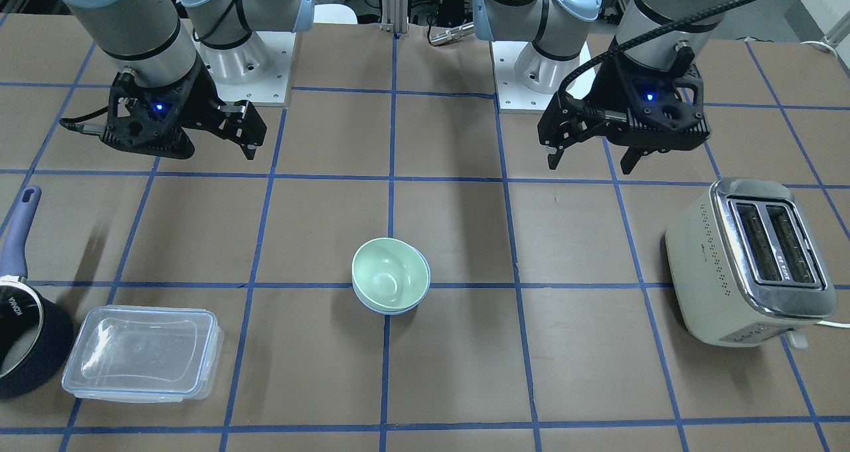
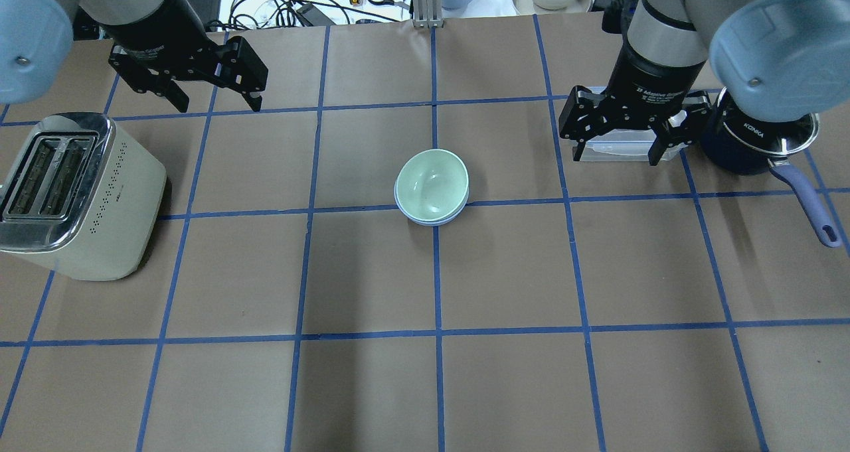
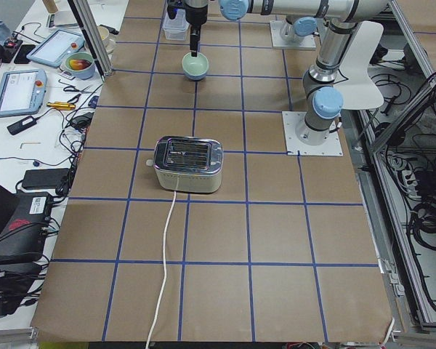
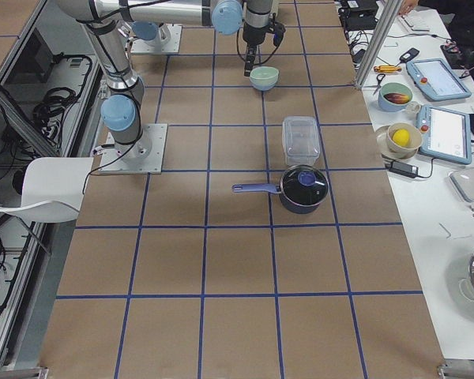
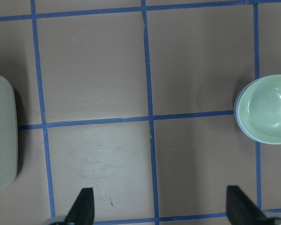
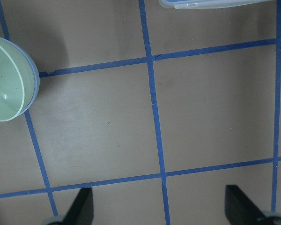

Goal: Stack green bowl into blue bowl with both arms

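Small round pale mint-green plastic bowl sits nested upright inside the small round pale sky-blue bowl; only a thin blue rim shows around it. The pair stands at the middle of the brown paper-covered desk with blue tape grid, about midway between its left and right edges. Left gripper hangs above the desk toward the left edge, fingers spread wide, nothing between them. Right gripper hangs toward the right edge, fingers likewise wide and empty, above bare desk to one side of a clear rectangular plastic lidded container. Dark blue saucepan with a lavender handle stands just beside the container, nearer the right edge. Cream two-slot toaster with a chrome top stands near the left edge.
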Robot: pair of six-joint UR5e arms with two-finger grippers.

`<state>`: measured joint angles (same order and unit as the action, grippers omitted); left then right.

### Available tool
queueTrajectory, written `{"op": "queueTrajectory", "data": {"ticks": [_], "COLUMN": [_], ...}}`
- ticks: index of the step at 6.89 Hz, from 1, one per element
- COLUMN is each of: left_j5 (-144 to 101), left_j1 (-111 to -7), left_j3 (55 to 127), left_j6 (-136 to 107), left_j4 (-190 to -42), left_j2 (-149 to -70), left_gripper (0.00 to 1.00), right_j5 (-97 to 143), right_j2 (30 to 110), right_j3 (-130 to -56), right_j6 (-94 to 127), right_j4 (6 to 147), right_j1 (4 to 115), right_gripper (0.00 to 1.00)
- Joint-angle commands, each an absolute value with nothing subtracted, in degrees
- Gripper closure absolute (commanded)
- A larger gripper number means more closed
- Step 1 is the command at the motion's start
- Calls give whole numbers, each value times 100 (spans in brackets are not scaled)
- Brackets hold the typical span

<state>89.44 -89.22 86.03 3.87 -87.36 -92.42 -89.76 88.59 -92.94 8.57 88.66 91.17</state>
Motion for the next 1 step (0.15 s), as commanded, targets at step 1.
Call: {"op": "queueTrajectory", "data": {"ticks": [1], "left_j5": [8948], "left_j1": [-8930], "left_j3": [8596], "left_j6": [387], "left_j4": [-8736], "left_j2": [-9237], "left_gripper": [0], "right_j5": [-8974], "right_j2": [8842], "right_j3": [-9299], "right_j6": [861], "right_j4": [8912], "right_j1": [9114], "right_gripper": [0]}}
